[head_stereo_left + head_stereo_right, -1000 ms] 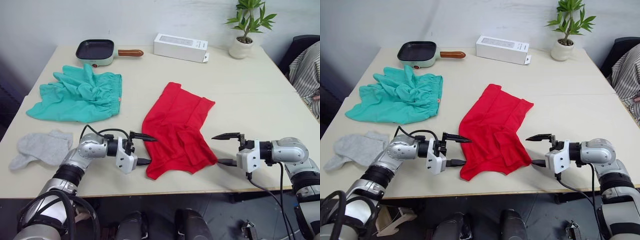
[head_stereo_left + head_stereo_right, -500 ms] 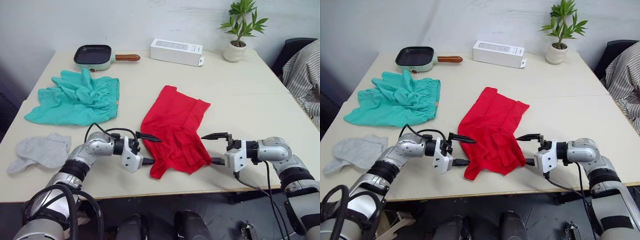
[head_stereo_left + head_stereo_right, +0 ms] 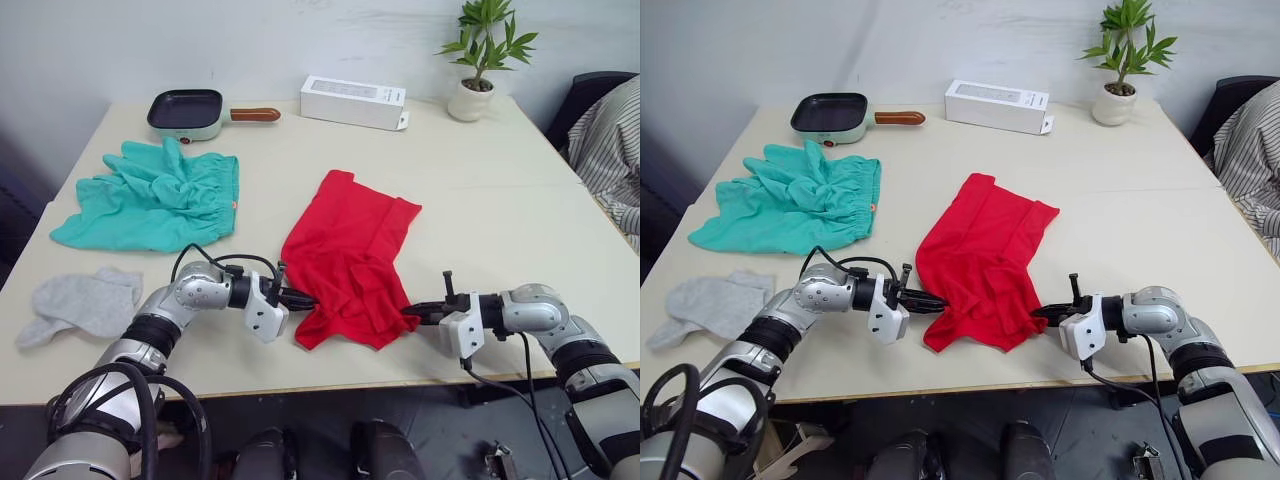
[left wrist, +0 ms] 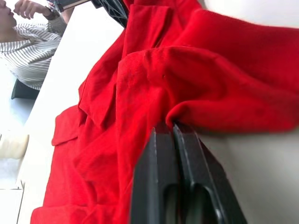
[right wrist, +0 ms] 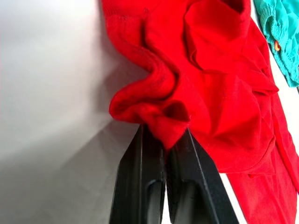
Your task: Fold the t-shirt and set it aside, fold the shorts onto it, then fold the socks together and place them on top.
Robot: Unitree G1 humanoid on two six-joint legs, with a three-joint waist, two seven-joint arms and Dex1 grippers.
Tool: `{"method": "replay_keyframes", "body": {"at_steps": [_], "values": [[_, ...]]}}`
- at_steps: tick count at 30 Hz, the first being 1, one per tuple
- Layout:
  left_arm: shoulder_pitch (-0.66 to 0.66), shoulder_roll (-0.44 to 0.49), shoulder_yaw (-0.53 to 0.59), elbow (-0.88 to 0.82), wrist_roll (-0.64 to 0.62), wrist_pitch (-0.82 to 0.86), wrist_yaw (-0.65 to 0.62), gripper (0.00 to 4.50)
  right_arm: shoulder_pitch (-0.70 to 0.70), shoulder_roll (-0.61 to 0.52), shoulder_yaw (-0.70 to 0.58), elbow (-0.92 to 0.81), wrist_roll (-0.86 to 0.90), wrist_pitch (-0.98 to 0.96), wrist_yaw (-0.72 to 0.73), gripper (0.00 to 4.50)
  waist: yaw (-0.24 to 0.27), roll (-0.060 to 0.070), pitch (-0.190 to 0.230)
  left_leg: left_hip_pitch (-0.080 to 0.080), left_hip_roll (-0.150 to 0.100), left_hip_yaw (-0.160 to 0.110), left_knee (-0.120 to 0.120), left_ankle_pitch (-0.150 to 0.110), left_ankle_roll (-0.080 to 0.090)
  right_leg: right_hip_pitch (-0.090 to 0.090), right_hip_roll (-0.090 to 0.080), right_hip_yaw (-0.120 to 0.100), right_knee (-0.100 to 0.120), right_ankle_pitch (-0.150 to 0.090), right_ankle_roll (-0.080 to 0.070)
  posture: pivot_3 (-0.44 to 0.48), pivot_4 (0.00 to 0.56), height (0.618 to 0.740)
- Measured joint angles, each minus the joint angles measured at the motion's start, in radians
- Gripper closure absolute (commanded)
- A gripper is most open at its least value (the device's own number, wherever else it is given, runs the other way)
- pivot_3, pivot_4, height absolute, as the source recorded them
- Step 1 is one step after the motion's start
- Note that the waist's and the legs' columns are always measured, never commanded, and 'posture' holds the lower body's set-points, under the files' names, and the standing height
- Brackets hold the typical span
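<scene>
Red t-shirt [image 3: 349,258] lies crumpled at counter [image 3: 500,190] centre, near front edge. Left gripper [image 3: 303,298] clenched on t-shirt's left near edge. Right gripper [image 3: 412,314] clenched on fabric fold at t-shirt's right near corner. Teal shorts [image 3: 150,195] bunched at left rear. Grey socks [image 3: 80,300] at left front, well apart from t-shirt.

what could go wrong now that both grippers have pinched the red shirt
1. The right gripper holds only a small bunched fold at the edge of the t-shirt, so the cloth may slip out when lifted.
2. The left gripper also bites right at the hem; uneven pulls could skew the fold.
3. The t-shirt lies crumpled, with layers folded over each other, so a gripper may hold the wrong layer and the fold could come out lumpy.
</scene>
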Motion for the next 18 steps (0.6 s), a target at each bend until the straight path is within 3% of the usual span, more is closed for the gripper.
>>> {"method": "replay_keyframes", "body": {"at_steps": [6, 12, 18], "values": [[0.045, 0.034, 0.0, -0.044, -0.108, 0.016, -0.061, 4.47, 0.071, -0.061, 0.024, -0.13, 0.082, 0.049, 0.025, 4.5, 0.0, 0.002, 0.001, -0.001, 0.0, 0.0, -0.003, 0.002, 0.004, -0.002, 0.0, -0.001, 0.0, -0.001, -0.002, 0.0, 0.15, 0.74], [0.219, 0.201, 0.014, -0.263, -0.314, 0.157, -0.207, 4.47, 0.194, -0.217, 0.01, -0.264, 0.189, 0.126, 0.067, 4.5, 0.001, 0.004, 0.006, -0.001, 0.0, 0.001, -0.006, 0.003, 0.004, -0.003, 0.0, -0.001, -0.001, -0.003, -0.003, 0.0, 0.15, 0.74], [0.412, 0.302, 0.067, -0.535, -0.413, 0.307, -0.241, 4.47, 0.355, -0.334, -0.021, -0.392, 0.28, 0.195, 0.095, 4.5, 0.019, 0.005, 0.01, -0.002, -0.001, 0.001, -0.007, 0.0, 0.0, -0.004, -0.001, 0.001, -0.003, -0.003, -0.003, 0.0, 0.15, 0.74]]}}
